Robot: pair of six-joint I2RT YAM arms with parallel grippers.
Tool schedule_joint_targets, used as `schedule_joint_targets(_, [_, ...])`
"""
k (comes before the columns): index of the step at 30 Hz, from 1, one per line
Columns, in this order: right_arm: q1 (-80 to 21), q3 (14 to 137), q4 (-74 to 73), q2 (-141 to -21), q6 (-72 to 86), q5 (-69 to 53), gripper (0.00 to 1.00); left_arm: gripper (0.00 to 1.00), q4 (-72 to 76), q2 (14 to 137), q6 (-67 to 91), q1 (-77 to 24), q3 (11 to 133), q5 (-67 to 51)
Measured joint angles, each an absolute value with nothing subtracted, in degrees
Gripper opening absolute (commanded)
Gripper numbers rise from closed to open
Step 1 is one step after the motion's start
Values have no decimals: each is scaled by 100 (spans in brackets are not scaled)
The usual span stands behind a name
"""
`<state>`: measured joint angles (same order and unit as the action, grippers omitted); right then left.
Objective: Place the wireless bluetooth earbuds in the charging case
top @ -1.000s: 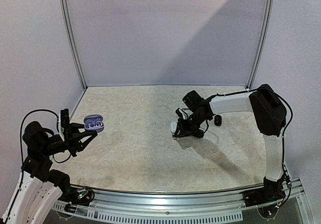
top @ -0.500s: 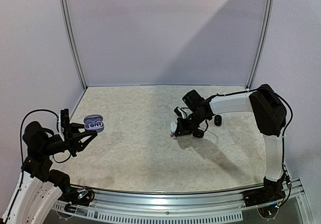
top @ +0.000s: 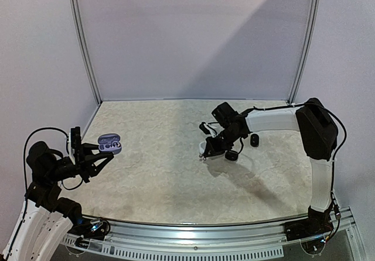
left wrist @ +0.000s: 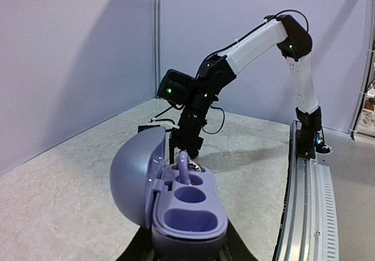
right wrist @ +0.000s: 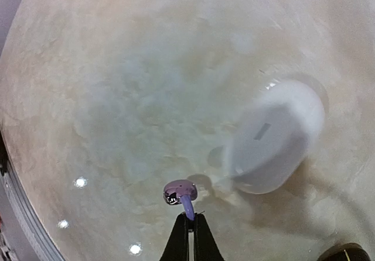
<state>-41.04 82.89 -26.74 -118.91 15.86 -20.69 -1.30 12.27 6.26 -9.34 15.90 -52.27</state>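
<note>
Soft even light, diagonal shadow on back wall [top: 193,38], tabletop [right wrist: 117,85] glare spots, blurred white case [right wrist: 275,135].

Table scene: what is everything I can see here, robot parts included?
Charging case: one, purple, lid open, in the left end effector.
Seated earbud: one, purple, in the case's far slot.
Pinched earbud: one, purple, at the right end effector's tips.
White case: one, white, on the table beside that earbud.
Black items: two, small, on the table, right of centre.
Table: one, beige marbled.
Left end effector: one, black, partly open.
Right end effector: one, black, shut.
</note>
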Motion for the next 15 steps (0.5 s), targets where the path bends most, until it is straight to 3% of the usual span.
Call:
schedule_joint_targets(11, [-5935,9297,-2344,-10005,-1127,-1490,0,0,-137,1240,585,-969,1636,-5446])
schedule_joint_targets(15, [-6506,9889,-2126,-9819,-1914,-1474,0,0,-207,1393,414,-1111,1874,-5610])
